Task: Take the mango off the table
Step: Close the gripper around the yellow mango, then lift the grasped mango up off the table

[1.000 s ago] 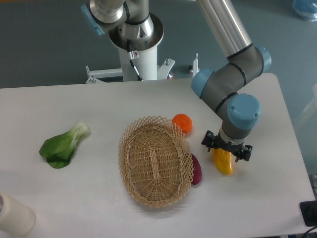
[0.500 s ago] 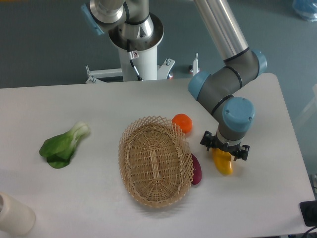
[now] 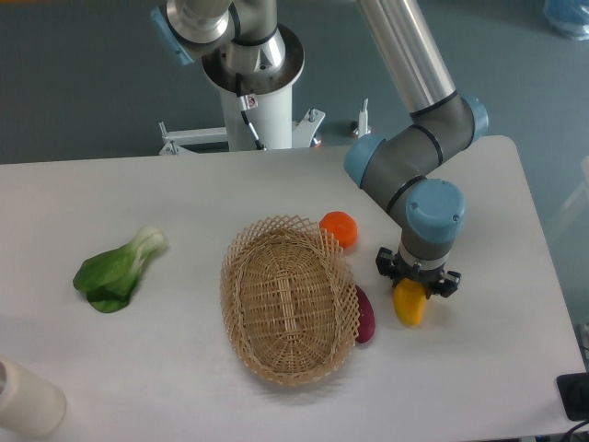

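Observation:
The mango [image 3: 409,307] is a yellow-orange fruit to the right of the basket, over the white table [image 3: 184,368]. My gripper [image 3: 414,284] points straight down onto its upper end. The fingers are mostly hidden under the wrist and look closed around the mango. The mango's lower half sticks out below the gripper. I cannot tell whether it still touches the tabletop.
A wicker basket [image 3: 288,299] stands mid-table. A round orange fruit [image 3: 339,227] lies at its upper right rim and a dark purple vegetable [image 3: 365,318] at its right side, close to the mango. Bok choy [image 3: 118,270] lies at the left, a white cylinder [image 3: 23,401] at the front left corner.
The gripper has moved down slightly over the mango, and the mango now looks shorter and more upright. Nothing else moved.

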Robot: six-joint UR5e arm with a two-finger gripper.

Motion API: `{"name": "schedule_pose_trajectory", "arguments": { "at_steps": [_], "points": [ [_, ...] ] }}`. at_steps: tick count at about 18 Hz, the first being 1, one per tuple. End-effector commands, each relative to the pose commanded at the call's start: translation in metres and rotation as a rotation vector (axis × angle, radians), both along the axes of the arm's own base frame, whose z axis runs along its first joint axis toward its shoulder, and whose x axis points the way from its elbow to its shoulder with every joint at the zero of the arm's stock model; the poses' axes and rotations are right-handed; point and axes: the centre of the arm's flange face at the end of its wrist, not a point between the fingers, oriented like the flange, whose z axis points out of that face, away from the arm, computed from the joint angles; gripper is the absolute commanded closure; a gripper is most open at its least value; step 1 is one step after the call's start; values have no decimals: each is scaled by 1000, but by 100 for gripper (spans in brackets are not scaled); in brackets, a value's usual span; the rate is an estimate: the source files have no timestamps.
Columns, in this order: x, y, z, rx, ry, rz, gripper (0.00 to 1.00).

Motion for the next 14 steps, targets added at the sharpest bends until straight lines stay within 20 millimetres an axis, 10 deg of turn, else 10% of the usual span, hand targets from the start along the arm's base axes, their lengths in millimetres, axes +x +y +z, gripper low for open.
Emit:
{"name": "schedule_pose_trajectory", "arguments": {
  "at_steps": [14],
  "points": [
    [-51, -3, 64, 89, 34, -120, 44]
  ]
}}
